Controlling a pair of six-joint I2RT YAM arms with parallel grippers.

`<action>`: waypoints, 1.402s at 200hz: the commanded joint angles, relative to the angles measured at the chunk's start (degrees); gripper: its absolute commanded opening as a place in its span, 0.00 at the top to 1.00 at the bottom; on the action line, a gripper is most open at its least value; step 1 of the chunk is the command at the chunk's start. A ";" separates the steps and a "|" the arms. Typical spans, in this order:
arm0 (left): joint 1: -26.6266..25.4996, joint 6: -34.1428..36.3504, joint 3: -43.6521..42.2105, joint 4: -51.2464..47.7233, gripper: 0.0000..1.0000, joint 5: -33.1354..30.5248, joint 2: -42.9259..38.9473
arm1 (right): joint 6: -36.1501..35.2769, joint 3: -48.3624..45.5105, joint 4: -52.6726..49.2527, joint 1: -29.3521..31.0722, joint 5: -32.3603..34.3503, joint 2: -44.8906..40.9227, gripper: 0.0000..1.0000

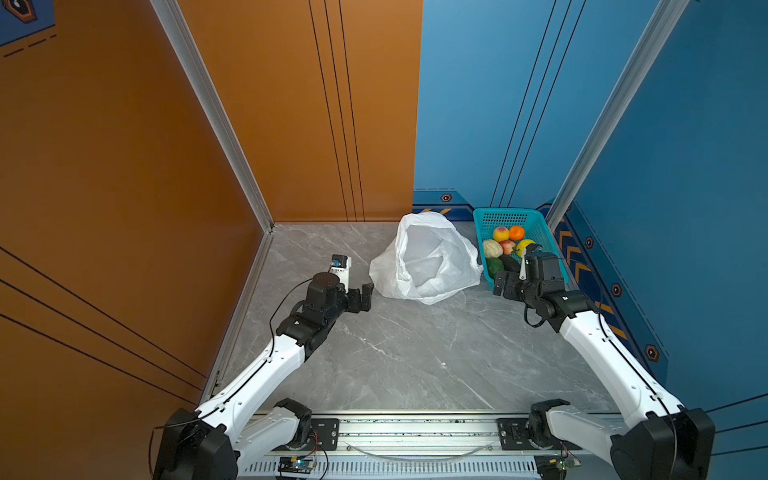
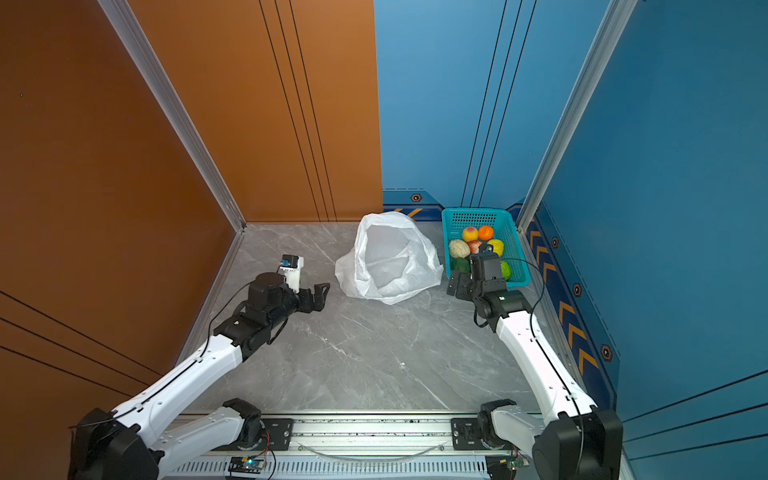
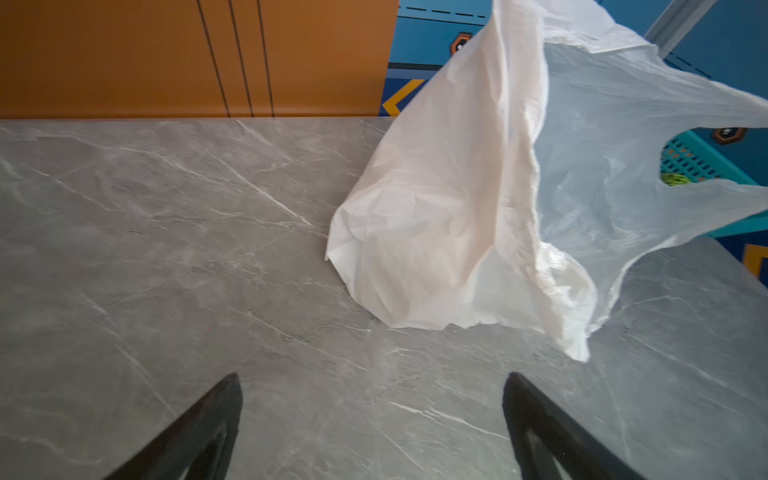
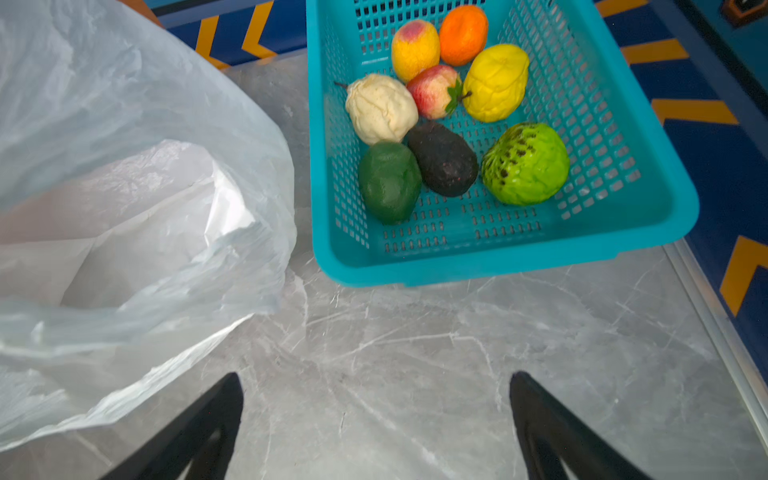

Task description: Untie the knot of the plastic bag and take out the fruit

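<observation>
Table: a grey marble top, bare across its near half.
Left gripper: at the left, well above the table, jaws spread wide and holding nothing.
Right gripper: at the right, jaws spread wide and empty, just near of the basket's near left corner.
Bag: a white bag slumped on the table between the two grippers, with its mouth gaping upward and toward the near side. Only white folds showed inside.
Knot: none could be seen, and the handles hung loose.
Bag from the grippers: it lay to the right and slightly far of the left gripper, close by but apart, and to the left of the right gripper.
Basket: teal, at the far right, just beside the bag, its long axis running near to far.
Fruit: eight pieces, all inside the basket, directly far of the right gripper, which was the nearer arm.
Judgement: the task looked finished, since nothing in the bag seemed left to lift out.
</observation>
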 commanded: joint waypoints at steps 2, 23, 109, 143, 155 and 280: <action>4.21 4.49 -4.68 3.94 0.02 -4.13 -1.91 | -4.89 -3.87 10.51 -1.71 3.27 2.19 0.00; 8.74 6.36 -8.69 8.05 0.02 -4.67 -3.02 | -7.78 -9.01 20.64 -2.70 4.15 4.03 0.00; 18.03 9.34 -16.18 31.65 0.02 -4.19 8.72 | -12.91 -23.46 51.48 -6.68 1.49 10.64 0.00; 17.68 11.32 -16.98 38.83 0.00 -5.11 15.45 | -13.76 -26.07 58.15 -6.95 1.57 12.62 0.00; 17.73 12.01 -17.65 42.43 0.00 -5.87 17.68 | -13.79 -27.21 60.82 -7.04 1.47 13.46 0.00; 17.51 13.60 -20.48 59.73 0.02 -7.36 29.31 | -14.41 -34.10 80.02 -6.21 3.53 21.79 0.00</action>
